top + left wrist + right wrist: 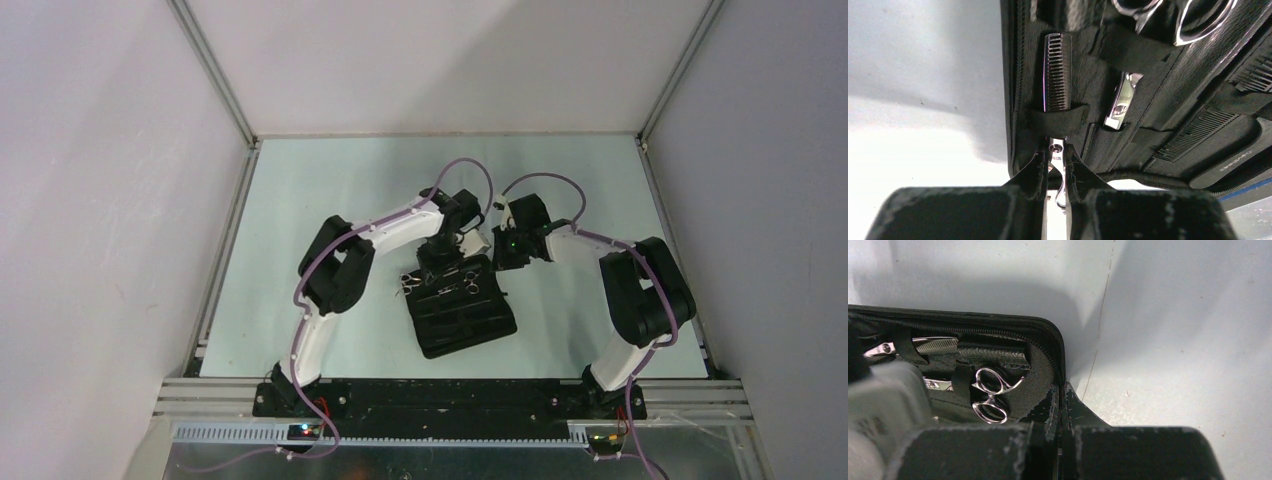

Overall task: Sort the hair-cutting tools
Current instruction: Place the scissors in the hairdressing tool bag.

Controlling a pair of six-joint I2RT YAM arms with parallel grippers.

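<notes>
Left wrist: our left pincer [1057, 152], nearly shut, nips the scissors [1057, 75] just ahead, under their strap [1058, 122] — right pincer [1060, 395], closed, seemingly steadies the case [998, 326].

Only lettering found: small pale print on the black comb [1230, 161], upside down and too blurred to read.
</notes>
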